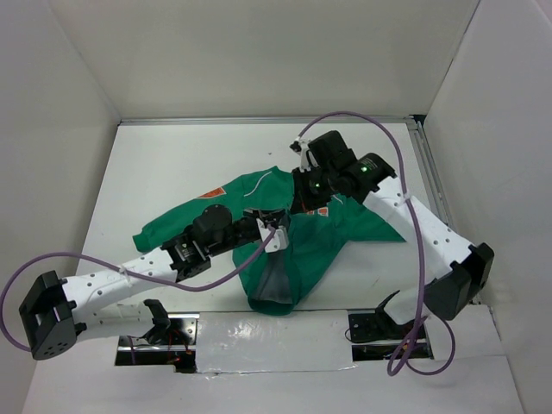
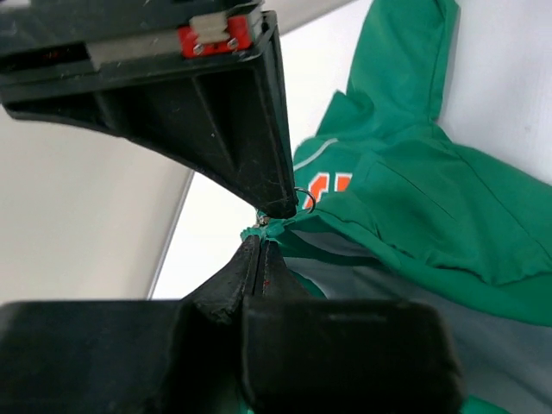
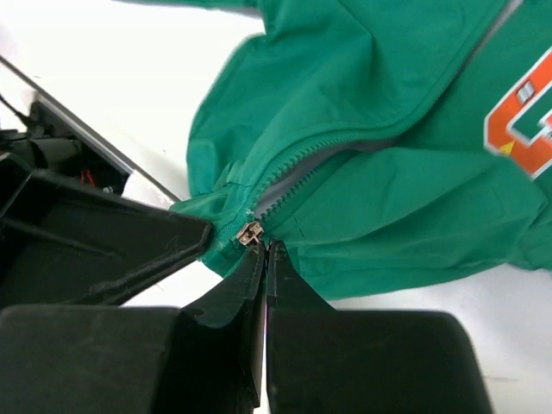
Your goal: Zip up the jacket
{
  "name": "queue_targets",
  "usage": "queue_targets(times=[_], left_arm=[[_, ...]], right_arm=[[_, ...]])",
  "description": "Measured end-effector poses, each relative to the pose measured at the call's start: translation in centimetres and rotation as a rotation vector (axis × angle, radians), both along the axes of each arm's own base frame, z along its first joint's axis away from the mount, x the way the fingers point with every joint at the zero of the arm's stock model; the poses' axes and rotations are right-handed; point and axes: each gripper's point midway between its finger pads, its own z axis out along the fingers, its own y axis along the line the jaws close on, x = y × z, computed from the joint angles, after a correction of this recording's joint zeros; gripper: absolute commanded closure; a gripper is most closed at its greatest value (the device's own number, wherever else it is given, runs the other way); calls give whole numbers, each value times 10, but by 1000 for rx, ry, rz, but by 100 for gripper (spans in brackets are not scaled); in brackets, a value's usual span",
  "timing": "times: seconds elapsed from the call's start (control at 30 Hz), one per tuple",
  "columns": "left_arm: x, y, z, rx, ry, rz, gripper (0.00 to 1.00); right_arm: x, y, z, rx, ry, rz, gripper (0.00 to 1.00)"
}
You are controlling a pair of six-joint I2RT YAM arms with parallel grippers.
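Note:
The green jacket (image 1: 323,241) lies crumpled mid-table, its front partly lifted between my two grippers. My left gripper (image 1: 274,235) is shut on the jacket's bottom edge just below the zipper; in the left wrist view its fingertips (image 2: 259,252) pinch green fabric (image 2: 414,198). My right gripper (image 1: 304,203) is shut at the zipper slider (image 3: 250,233), with the pull between its fingertips (image 3: 266,252). Above the slider the zipper teeth (image 3: 302,164) stand apart, showing grey lining. The orange chest patch (image 3: 522,121) shows at the right.
White enclosure walls stand on three sides, with a metal rail (image 1: 259,121) along the far edge. Purple cables (image 1: 405,138) loop over both arms. Black mounts (image 1: 379,323) sit at the near edge. One sleeve (image 1: 168,226) trails left under my left arm.

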Motion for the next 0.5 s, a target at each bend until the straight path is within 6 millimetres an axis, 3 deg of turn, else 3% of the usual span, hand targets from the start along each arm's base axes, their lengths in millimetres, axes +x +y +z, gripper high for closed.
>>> queue_targets(times=[0.27, 0.37, 0.5], left_arm=[[0, 15, -37, 77, 54, 38, 100], [-1, 18, -37, 71, 51, 44, 100], [-1, 15, -22, 0, 47, 40, 100]], right_arm=[[12, 16, -43, -97, 153, -81, 100], [11, 21, -40, -66, 129, -40, 100], [6, 18, -17, -7, -3, 52, 100]])
